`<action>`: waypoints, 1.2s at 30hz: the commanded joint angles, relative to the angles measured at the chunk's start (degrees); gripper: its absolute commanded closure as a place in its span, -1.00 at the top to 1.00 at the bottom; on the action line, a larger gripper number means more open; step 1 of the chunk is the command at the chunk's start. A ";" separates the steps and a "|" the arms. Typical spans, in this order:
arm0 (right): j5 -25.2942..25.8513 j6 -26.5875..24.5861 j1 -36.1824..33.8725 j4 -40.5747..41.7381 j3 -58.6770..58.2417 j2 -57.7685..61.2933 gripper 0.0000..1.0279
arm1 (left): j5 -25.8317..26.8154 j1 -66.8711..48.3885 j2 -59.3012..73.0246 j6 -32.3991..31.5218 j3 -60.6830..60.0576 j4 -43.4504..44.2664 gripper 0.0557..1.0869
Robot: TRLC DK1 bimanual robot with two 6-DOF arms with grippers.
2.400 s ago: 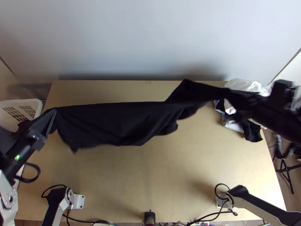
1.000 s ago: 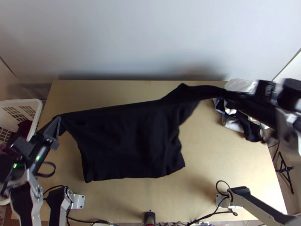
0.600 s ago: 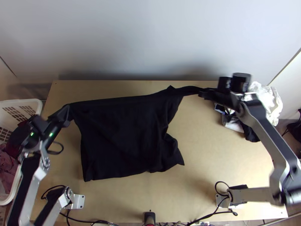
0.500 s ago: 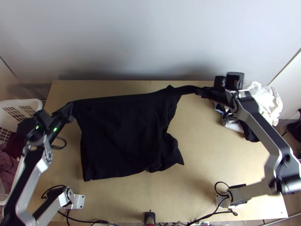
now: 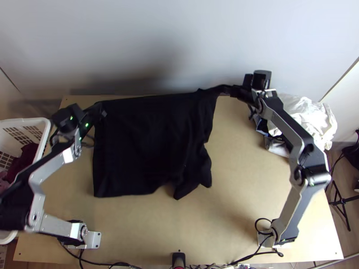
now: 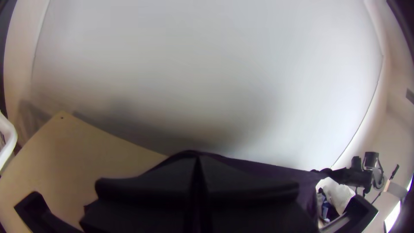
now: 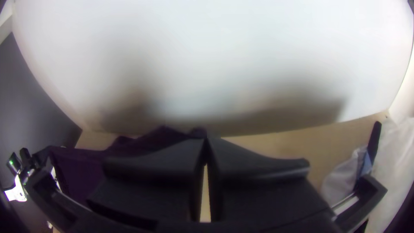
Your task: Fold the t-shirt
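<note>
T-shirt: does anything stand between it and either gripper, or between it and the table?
Nothing visible does. The left gripper and the right gripper both hold the black t-shirt by its far side, over the table. The white cloth pile is off to the right, the basket to the left.

Light wooden table [image 5: 251,188], black t-shirt [image 5: 143,143] over it, heaped white and dark cloths [image 5: 298,110] near far right corner.
</note>
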 commanded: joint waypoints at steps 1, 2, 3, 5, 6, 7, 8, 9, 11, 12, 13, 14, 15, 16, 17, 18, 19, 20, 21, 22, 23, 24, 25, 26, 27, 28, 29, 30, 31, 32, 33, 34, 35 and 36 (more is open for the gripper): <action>1.36 0.04 0.79 0.31 13.79 11.05 -0.94 | -3.26 -1.52 12.42 0.61 10.61 0.77 -0.93; 1.36 -0.05 0.87 0.14 15.11 12.02 -0.95 | -3.35 -1.35 13.30 0.79 11.23 0.85 -0.93; 1.36 -0.14 1.05 0.14 16.25 12.90 -0.94 | -3.35 -1.26 14.00 0.87 11.58 0.85 -0.93; 1.36 -0.31 1.40 0.05 17.66 13.95 -0.95 | -3.35 -1.08 14.79 1.14 11.67 0.85 -0.93; 1.36 -0.31 1.58 -0.04 18.36 14.57 -0.94 | -3.43 -0.91 15.14 1.40 11.67 0.85 -0.93; 1.36 -0.23 1.58 0.05 18.80 14.92 -0.94 | -3.43 -0.64 15.41 1.58 11.58 0.94 -0.93; 1.45 -0.23 1.58 -0.04 19.15 15.45 -0.95 | -3.43 -0.29 15.85 1.75 11.58 1.29 -0.93; 1.54 -0.23 1.58 -0.13 19.59 15.89 -0.95 | -3.43 0.15 16.37 1.75 11.58 1.91 -0.93; 1.54 -0.14 1.66 -0.48 20.12 16.15 -0.94 | -3.43 1.03 17.08 2.10 11.93 2.52 -0.93; 1.54 -0.14 1.66 -0.48 20.12 16.15 -0.94 | -3.43 1.56 17.52 2.10 12.37 2.70 -0.93; 1.54 -0.14 1.75 -0.48 20.21 16.15 -0.95 | -3.43 1.99 17.87 2.19 12.98 2.61 -0.93; 1.54 -0.23 1.84 -0.48 20.29 16.15 -0.95 | -3.43 2.35 18.13 2.28 13.60 2.70 -0.93; 1.54 -0.31 1.84 -0.48 20.56 16.33 -0.94 | -3.43 2.52 18.57 2.72 14.30 2.70 -0.93; 1.54 -0.58 1.93 -0.39 21.09 16.50 -0.95 | -3.43 2.79 19.19 3.34 15.27 2.61 -0.93; 1.62 -0.75 1.93 -0.39 22.14 16.94 -0.95 | -3.43 2.96 19.98 3.77 16.41 2.61 -0.93; 1.71 -0.84 1.84 -0.48 23.46 17.47 -0.95 | -3.43 3.31 20.77 4.13 17.82 2.61 -0.93; 1.89 -0.75 1.75 -1.01 25.13 18.08 -0.95 | -3.43 3.66 21.65 4.04 19.31 2.52 -0.93; 1.89 -0.67 1.75 -1.80 26.45 18.52 -0.95 | -3.43 4.02 22.44 4.04 20.63 2.44 -0.93; 1.80 -0.67 1.84 -2.94 27.50 18.88 -0.95 | -3.43 4.10 22.97 4.04 21.51 2.26 -0.93; 1.89 -0.67 2.02 -3.56 27.76 18.88 -0.95 | -3.43 4.10 23.05 4.04 21.77 2.17 -0.93; 1.80 -0.75 2.28 -3.82 27.59 18.88 -0.95 | -3.43 4.10 22.97 4.21 21.77 2.17 -0.93; 1.80 -0.84 2.54 -4.08 27.33 18.88 -0.95 | -3.35 3.93 22.70 4.48 21.69 2.08 -0.93; 1.80 -1.02 2.72 -4.43 26.97 18.70 -0.94 | -3.35 3.75 22.44 4.74 21.25 2.08 -0.93; 1.89 -1.02 2.81 -4.61 26.71 18.44 -0.95 | -3.35 3.66 22.35 5.01 20.81 2.08 -0.93; 1.80 -1.02 2.98 -4.70 26.36 18.26 -0.95 | -3.26 3.58 22.26 5.09 20.37 2.08 -0.93; 1.80 -1.02 3.07 -4.70 26.09 18.00 -0.95 | -2.82 3.40 22.09 5.53 19.84 2.08 -0.93; 1.80 -1.02 3.16 -5.14 26.01 17.73 -0.95 | -2.56 3.23 21.91 5.88 19.14 2.00 -0.93; 1.80 -1.19 3.33 -6.02 26.01 17.65 -0.95 | -2.20 3.05 21.65 6.41 18.43 1.91 -0.93; 1.80 -1.90 3.69 -6.81 26.01 17.47 -0.94 | -1.85 2.87 21.30 6.76 17.64 2.00 -0.93; 1.80 -1.98 3.86 -6.98 25.83 17.38 -0.94 | -1.85 2.87 21.03 6.94 17.11 2.00 -0.93; 1.80 -2.16 4.13 -6.98 25.13 16.94 -0.94 | -1.76 2.79 20.68 6.94 16.50 1.91 -0.93; 1.80 -2.34 4.30 -6.98 24.60 16.50 -0.94 | -1.76 2.79 20.24 6.94 15.88 2.00 -0.93; 1.80 -2.34 4.39 -6.98 24.25 16.33 -0.94 | -1.68 2.79 19.89 6.94 15.53 1.91 -0.90; 1.80 -2.25 4.48 -6.98 23.99 16.06 -0.94 | -1.41 2.79 19.54 6.94 15.01 1.56 -0.77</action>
